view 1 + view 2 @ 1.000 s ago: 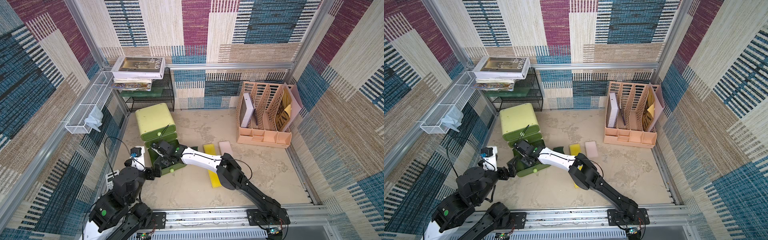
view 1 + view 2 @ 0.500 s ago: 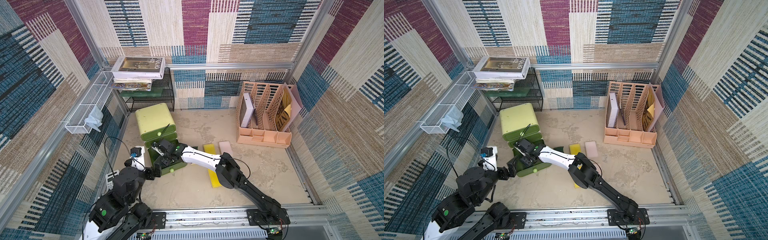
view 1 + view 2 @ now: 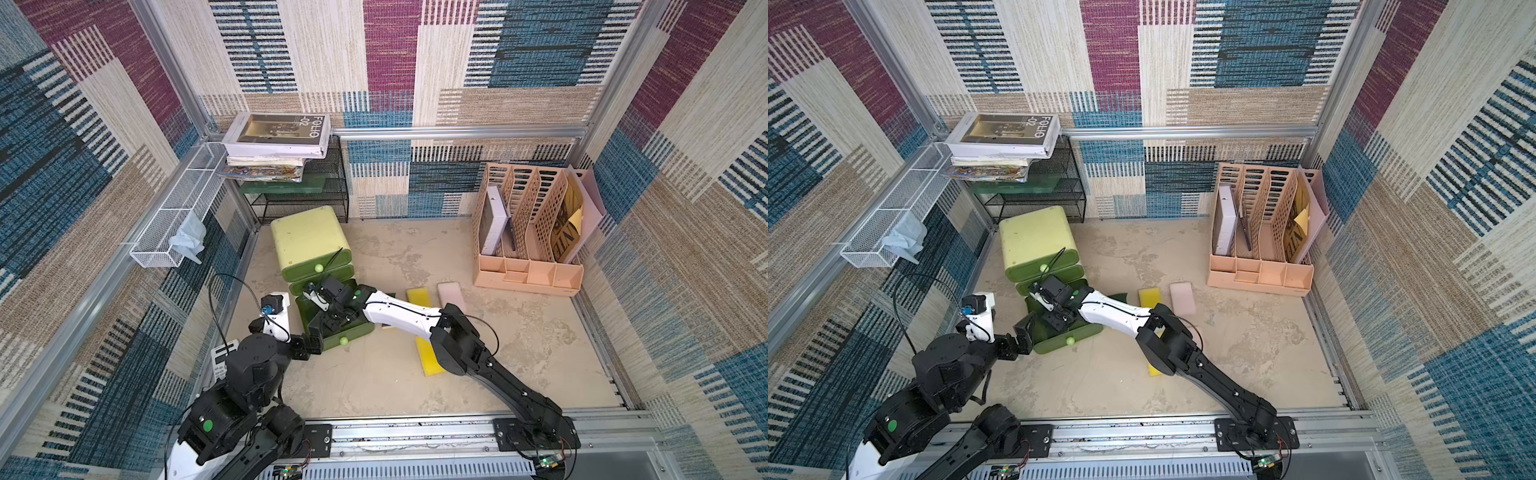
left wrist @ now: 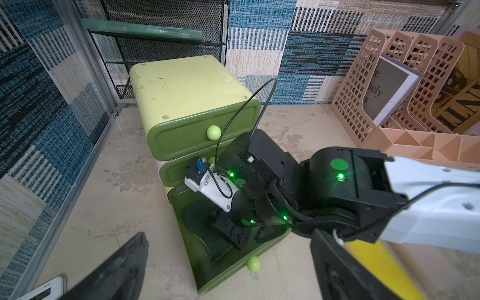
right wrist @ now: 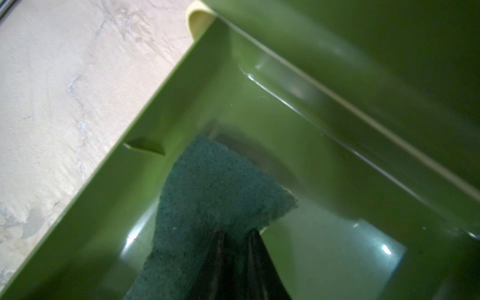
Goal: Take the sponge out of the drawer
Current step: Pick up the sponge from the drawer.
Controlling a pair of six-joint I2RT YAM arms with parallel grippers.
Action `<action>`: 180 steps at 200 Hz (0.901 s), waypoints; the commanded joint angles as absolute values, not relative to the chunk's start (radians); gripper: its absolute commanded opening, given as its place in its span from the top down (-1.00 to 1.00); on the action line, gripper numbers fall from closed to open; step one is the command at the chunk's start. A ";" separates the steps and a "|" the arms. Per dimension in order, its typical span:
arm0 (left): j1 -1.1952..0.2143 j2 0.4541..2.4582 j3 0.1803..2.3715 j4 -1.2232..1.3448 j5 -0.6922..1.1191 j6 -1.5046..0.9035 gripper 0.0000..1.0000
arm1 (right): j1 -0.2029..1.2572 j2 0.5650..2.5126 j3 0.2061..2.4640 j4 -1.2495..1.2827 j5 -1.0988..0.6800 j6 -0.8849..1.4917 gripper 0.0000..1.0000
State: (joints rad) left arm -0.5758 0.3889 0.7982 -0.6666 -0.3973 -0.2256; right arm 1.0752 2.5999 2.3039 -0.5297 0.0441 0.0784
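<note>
The green drawer unit [image 3: 307,237] stands at the left, its bottom drawer [image 3: 353,332] [image 3: 1077,332] pulled out. A dark green sponge [image 5: 213,187] [image 4: 200,223] lies inside. My right gripper [image 3: 332,322] [image 3: 1059,322] reaches down into the drawer [image 5: 155,117]. In the right wrist view its jaws [image 5: 233,231] are shut, pinching the sponge's edge. My left gripper [image 3: 309,340] [image 3: 1019,338] is open beside the drawer's front left corner. Its fingers [image 4: 124,259] frame the drawer front [image 4: 223,272] with nothing between them.
On the floor right of the drawer lie a pink sponge [image 3: 451,293] and a long yellow one [image 3: 430,359] under the right arm. A peach file organizer [image 3: 528,274] stands at the back right. A black wire rack [image 3: 303,199] holds books.
The right gripper's jaws have closed onto the sponge inside the drawer. Both arms have stayed almost where they were.
</note>
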 commanded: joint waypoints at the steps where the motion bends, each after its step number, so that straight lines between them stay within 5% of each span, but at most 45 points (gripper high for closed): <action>1: -0.576 0.387 0.796 -0.643 -0.405 -0.226 -0.99 | 1.075 2.620 2.301 -0.605 0.041 0.081 0.80; 37: -0.577 0.387 0.797 -0.643 -0.405 -0.226 -0.99 | 1.074 2.613 2.301 -0.594 0.051 0.086 1.00; 180: -0.577 0.382 0.796 -0.643 -0.405 -0.226 -0.99 | 1.082 2.464 2.218 -0.459 0.110 0.101 1.00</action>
